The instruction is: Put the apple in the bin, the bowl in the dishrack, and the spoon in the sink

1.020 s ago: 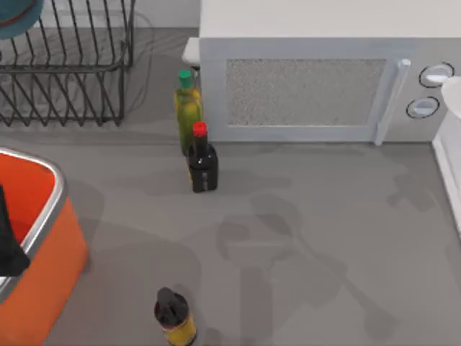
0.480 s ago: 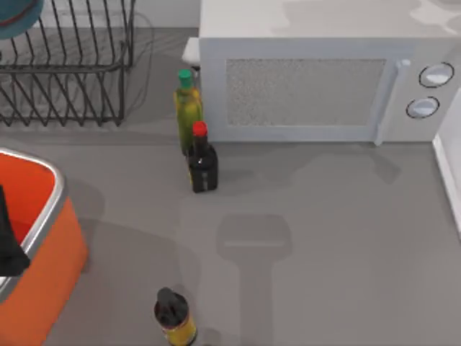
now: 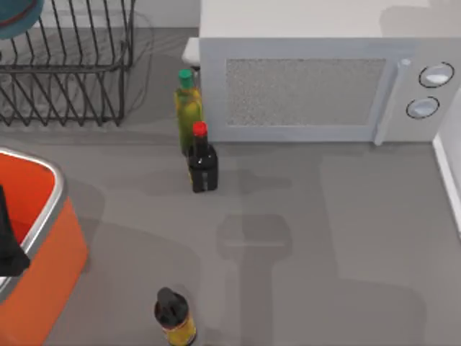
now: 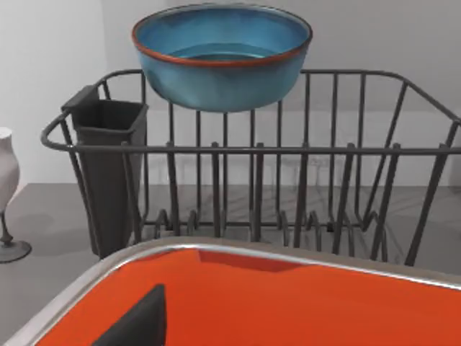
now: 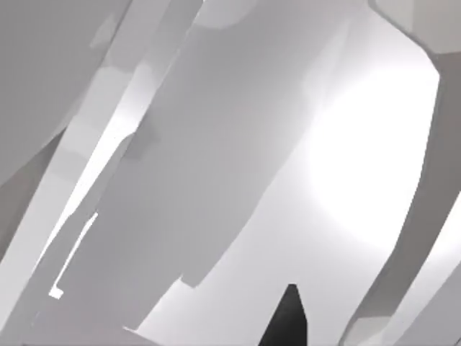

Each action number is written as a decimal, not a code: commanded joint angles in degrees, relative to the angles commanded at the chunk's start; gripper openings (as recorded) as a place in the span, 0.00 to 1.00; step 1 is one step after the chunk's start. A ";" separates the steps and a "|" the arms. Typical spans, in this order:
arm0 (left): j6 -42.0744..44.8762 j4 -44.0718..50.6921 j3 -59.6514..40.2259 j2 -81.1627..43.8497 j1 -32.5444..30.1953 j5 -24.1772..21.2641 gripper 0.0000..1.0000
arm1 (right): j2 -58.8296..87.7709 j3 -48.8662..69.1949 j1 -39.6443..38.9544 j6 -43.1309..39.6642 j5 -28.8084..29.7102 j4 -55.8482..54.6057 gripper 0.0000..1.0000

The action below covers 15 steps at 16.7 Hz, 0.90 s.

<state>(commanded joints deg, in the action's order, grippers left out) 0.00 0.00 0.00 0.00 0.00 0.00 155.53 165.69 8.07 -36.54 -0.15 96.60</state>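
Note:
The blue bowl [image 4: 222, 54] with its reddish-brown rim rests upright on top of the dark wire dishrack [image 4: 252, 187]; its teal edge [image 3: 16, 18] shows at the top view's far left corner, above the rack [image 3: 65, 72]. The orange bin [image 3: 32, 245] with a silver rim stands at the left. A dark part of my left gripper [image 4: 137, 321] hangs over the bin's orange inside [image 4: 288, 310], seen from above as a dark shape [image 3: 7, 241]. My right gripper [image 5: 284, 317] is close to pale white surfaces. The apple and the spoon are out of view. The sink's white edge [image 3: 452, 180] runs along the right.
A white microwave [image 3: 317, 79] fills the back. A green bottle [image 3: 188, 108] and a dark red-capped bottle [image 3: 202, 162] stand at its left corner. A black-capped yellow bottle [image 3: 174, 317] stands near the front. A dark cutlery holder [image 4: 108, 173] hangs on the rack beside a pale glass [image 4: 6, 194].
A white shape at the top view's right edge has gone from sight. Shadows on the microwave and the table have shifted. The left arm, bowl and bin have not moved.

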 joint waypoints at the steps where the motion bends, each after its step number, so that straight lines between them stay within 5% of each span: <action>1: 0.00 0.00 0.00 0.00 0.00 0.00 1.00 | 1.04 0.56 0.20 -0.33 -0.05 0.67 0.00; 9: 0.00 0.00 0.00 0.00 0.00 0.00 1.00 | 1.14 -0.28 -0.07 -0.39 -0.08 0.00 0.00; 15: 0.00 0.00 0.00 0.00 0.00 0.00 1.00 | -3.63 -16.29 0.23 -0.32 -0.18 -10.14 0.00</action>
<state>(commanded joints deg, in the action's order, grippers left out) 0.00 0.00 0.00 0.00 0.00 0.00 151.89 149.40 8.30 -36.86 -0.34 86.46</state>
